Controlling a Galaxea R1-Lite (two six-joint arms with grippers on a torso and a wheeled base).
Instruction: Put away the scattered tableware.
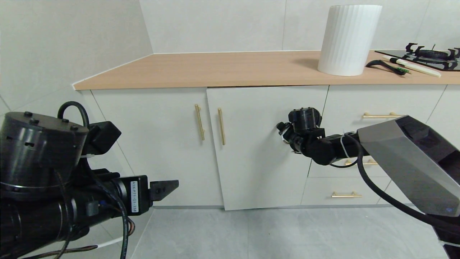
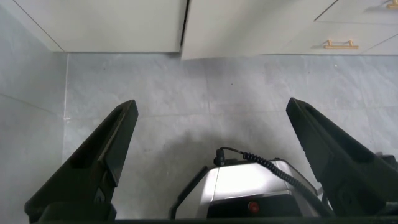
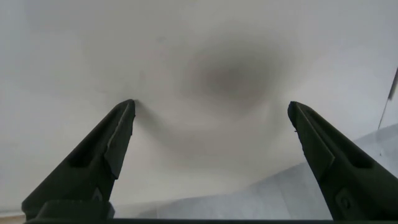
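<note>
now r fingers [image 3: 106, 155] facing door [image 1: 258, 151]

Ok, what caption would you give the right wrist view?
Open right tool facing the white cabinet door at close range.

Pale wood-brown worktop [image 1: 215, 70]; white ribbed container [image 1: 348, 39]; off-white cabinet doors [image 1: 258, 151] with gold handles [image 1: 221, 126]; grey mottled floor [image 1: 287, 233]; black hob [image 1: 431, 55]; black, white and green utensils [image 1: 413, 67]
</note>
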